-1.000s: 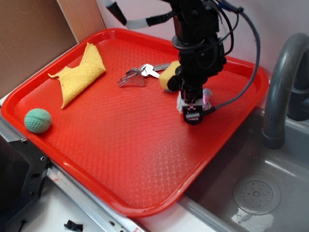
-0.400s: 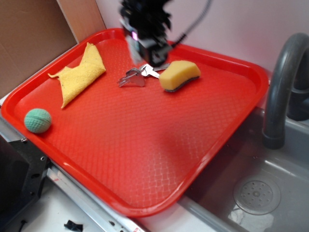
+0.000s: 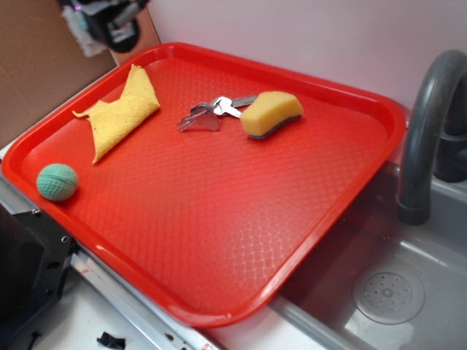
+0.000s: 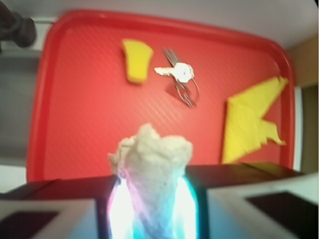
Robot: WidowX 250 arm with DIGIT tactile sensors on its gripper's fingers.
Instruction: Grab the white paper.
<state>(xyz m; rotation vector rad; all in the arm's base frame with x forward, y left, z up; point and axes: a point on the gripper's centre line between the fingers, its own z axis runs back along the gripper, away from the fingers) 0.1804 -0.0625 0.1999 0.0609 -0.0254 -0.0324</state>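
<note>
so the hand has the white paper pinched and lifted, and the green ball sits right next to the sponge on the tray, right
Not quite. The hand does hold the white paper, lifted above the tray, but the green ball sits near the tray's front left corner, far from the sponge. The exterior view shows this.

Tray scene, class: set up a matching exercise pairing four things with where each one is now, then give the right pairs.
1. white paper
2. green ball
3. yellow sponge
4. yellow cloth

a. beside the metal keys
b. near the tray's front left corner
c. pinched in the tool, off the tray
d. on the tray's back left part

Pairs: 1-c, 2-b, 3-a, 4-d
</note>
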